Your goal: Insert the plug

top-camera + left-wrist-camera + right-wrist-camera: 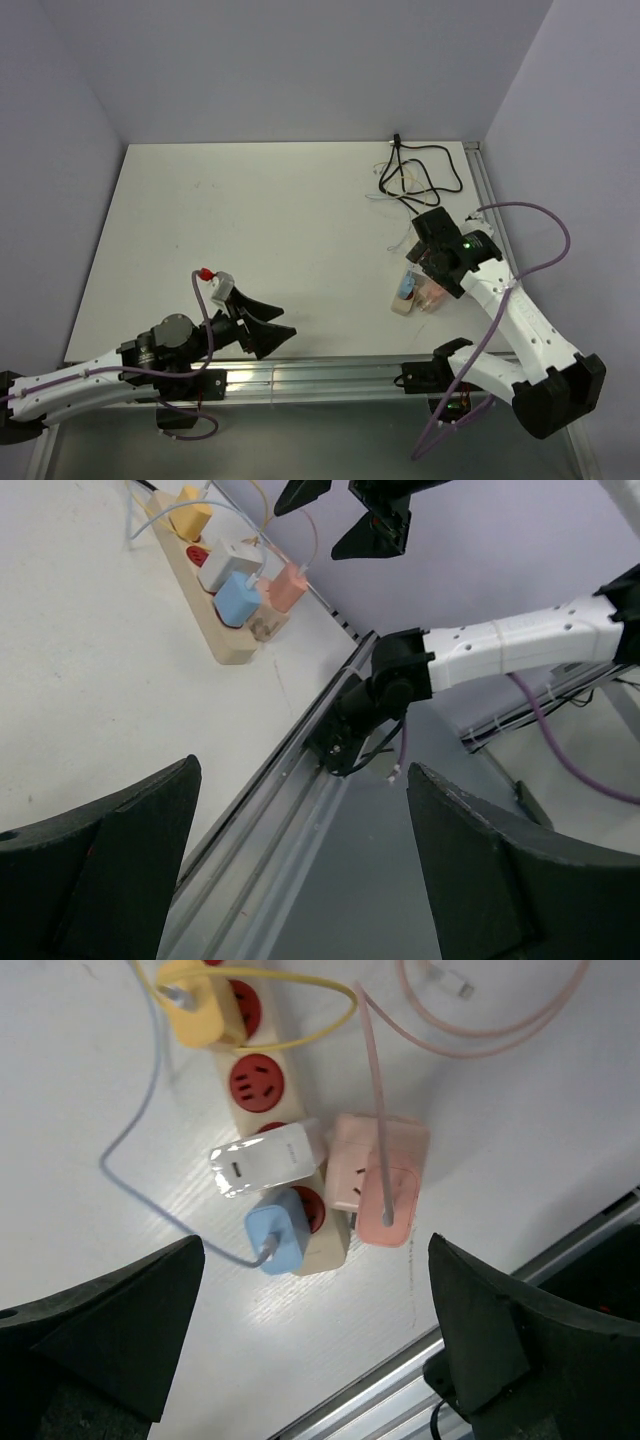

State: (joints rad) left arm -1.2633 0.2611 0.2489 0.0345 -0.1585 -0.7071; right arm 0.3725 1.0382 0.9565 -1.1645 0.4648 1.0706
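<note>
A beige power strip [262,1085] with red sockets lies on the white table near its front right edge. A yellow plug [195,1005], a white plug [265,1160] and a blue plug [280,1240] sit on it. The pink plug [385,1185] with its pink cable rests against the strip's right side; I cannot tell how deep it sits. My right gripper [315,1255] hovers open well above the strip, touching nothing. My left gripper [300,780] is open and empty over the table's front rail, with the strip [225,640] far ahead of it.
Black, yellow and pink cables [420,175] are coiled at the back right corner of the table [260,220]. An aluminium rail [320,375] runs along the front edge. Grey walls close in on the back and both sides.
</note>
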